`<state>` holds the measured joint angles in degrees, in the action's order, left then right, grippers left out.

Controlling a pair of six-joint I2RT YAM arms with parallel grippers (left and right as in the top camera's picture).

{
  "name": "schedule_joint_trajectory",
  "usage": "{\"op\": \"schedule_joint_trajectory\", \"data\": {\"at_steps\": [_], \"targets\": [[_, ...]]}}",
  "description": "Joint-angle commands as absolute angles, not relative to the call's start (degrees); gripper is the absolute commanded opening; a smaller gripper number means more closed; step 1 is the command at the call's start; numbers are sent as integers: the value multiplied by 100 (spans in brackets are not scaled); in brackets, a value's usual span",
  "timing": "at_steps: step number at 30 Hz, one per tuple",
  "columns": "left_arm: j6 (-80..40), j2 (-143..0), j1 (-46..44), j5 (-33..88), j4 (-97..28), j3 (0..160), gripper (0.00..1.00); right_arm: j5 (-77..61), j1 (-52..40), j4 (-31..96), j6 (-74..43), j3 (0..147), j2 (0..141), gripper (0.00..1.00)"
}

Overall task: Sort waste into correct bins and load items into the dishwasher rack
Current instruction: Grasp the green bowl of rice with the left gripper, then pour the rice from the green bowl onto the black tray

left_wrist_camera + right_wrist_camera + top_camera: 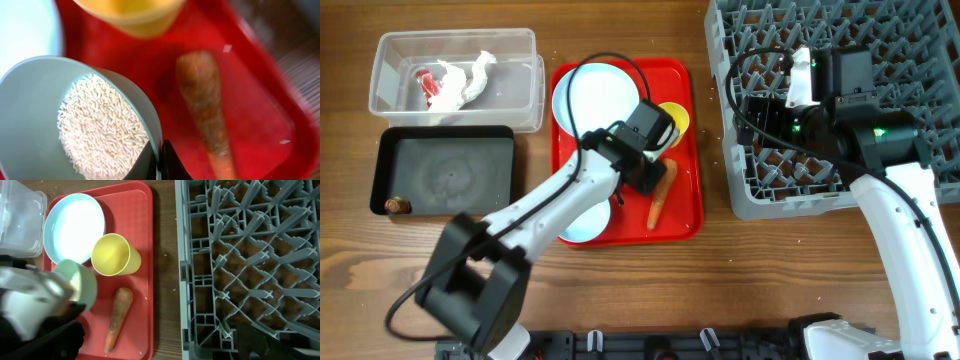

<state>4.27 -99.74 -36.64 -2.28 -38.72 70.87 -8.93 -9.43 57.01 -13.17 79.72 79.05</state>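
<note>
My left gripper (648, 165) is shut on the rim of the pale green bowl (30, 125), which holds white rice grains (100, 130), over the red tray. The pinch shows in the left wrist view (160, 162). The orange carrot (661, 195) lies beside it on the tray, below the small yellow cup (676, 118). The large light blue plate (600, 95) and the light blue bowl (582, 224) are on the tray too. My right gripper (752, 108) hangs open and empty over the left edge of the dishwasher rack (920, 60).
The clear tub (515, 60) at the back left holds crumpled white tissue (465, 80) and the red-and-white wrapper (426, 78). The black tray (445, 170) in front of it holds the small brown lump (393, 205). The red tray (690, 215) lies between the bins and the rack.
</note>
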Motion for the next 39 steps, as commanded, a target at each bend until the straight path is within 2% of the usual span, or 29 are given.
{"op": "schedule_joint_trajectory", "data": {"at_steps": [1,6,11,18,25,32,39], "targets": [[-355,-9260,-3422,-244,-3857,7395,4,-893,-930,5708,-1216,8088,7940,100],[-1210,-8700,-2620,-12,-4180,7395,4,-893,-930,5708,-1219,8088,7940,100],[-1413,-8560,-1238,1157,-4849,7395,4,-893,-930,5710,-1219,8088,7940,100],[-128,-8646,937,2821,-5725,7382,4,-895,-930,5708,-1216,8088,7940,100],[1090,-9306,2840,4862,-5599,7310,4,-895,-930,5706,-1221,8088,7942,100],[1811,-10521,3931,6711,-5468,7308,4,-895,-930,5706,-1223,8088,7942,100],[1931,-11006,4357,8169,-5424,7310,4,-895,-930,5706,-1221,8088,7940,100]]}}
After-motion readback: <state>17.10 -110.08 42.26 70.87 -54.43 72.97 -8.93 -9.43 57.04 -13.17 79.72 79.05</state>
